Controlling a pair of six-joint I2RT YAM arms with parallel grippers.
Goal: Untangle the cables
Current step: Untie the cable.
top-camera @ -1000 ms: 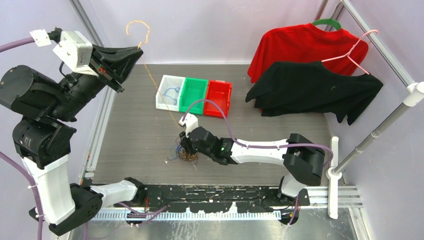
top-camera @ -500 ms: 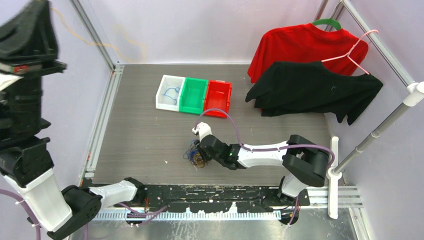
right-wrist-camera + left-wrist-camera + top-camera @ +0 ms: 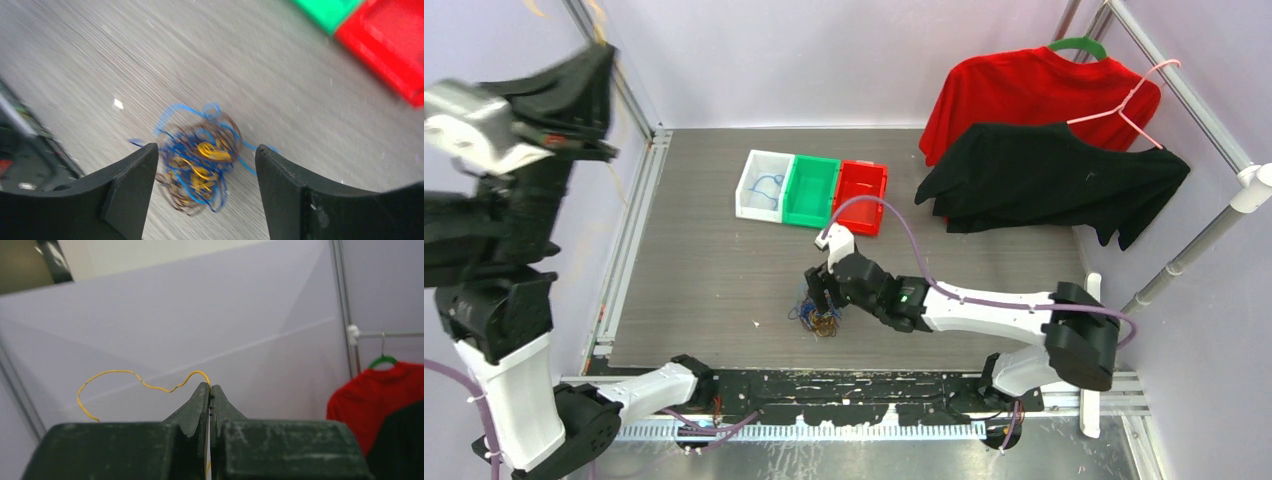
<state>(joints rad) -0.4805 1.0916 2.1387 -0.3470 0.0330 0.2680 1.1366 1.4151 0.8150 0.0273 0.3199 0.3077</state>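
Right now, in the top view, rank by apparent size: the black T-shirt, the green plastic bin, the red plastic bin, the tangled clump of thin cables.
1. black T-shirt
2. green plastic bin and red plastic bin: they look alike, so not ranked apart
3. tangled clump of thin cables, smallest

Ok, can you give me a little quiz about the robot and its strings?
1. True or false: the left tool is shut on a yellow cable.
2. Where is the tangle?
A) in the red bin
B) on the table, below the open right tool
C) on the black shirt
3. Fill the gap: the blue cable lies alone in the ___ bin.

Key: 1 true; 2 B; 3 white.
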